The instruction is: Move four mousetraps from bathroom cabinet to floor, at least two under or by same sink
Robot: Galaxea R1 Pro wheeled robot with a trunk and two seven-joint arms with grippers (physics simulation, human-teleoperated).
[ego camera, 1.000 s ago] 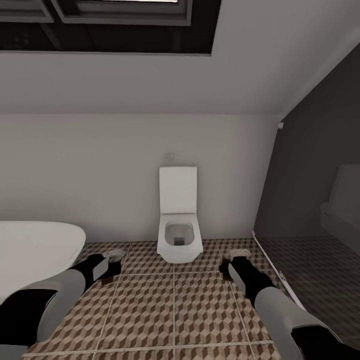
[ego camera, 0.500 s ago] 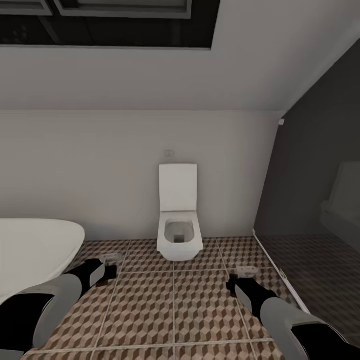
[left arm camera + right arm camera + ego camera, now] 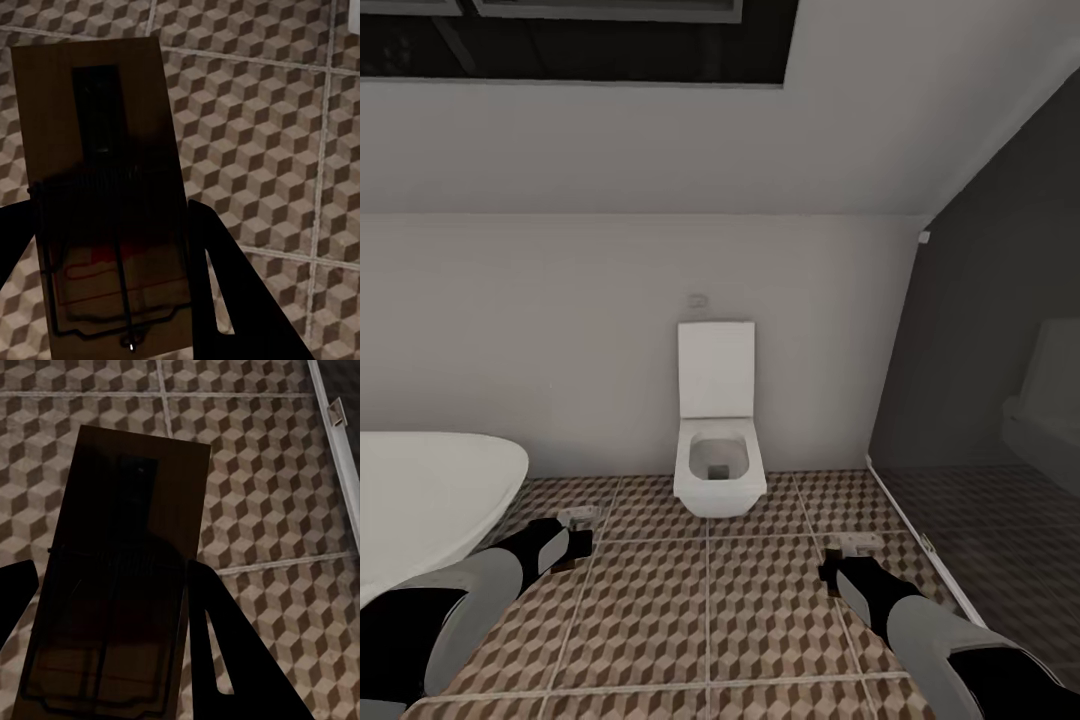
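We're carrying two mousetraps: left gripper pinches one trap, right gripper pinches another, both held above the bathroom floor, facing the toilet with the bathtub beside; next we'd keep both grips firm, boards level, and turn to find the sink before lowering

- Bathroom floor: square tiles printed with brown, beige and white 3D cubes, thin grey grout lines.
- Toilet, centre: plain white.
- Bathtub, lower left: white.
- Back wall: off-white.
- Side wall, right: dark grey.
- Left wrist view, mousetrap: brown wooden board, dark metal wire, red markings.
- Right wrist view, mousetrap: dark brown, shadowed.
- Gripper fingers: black.
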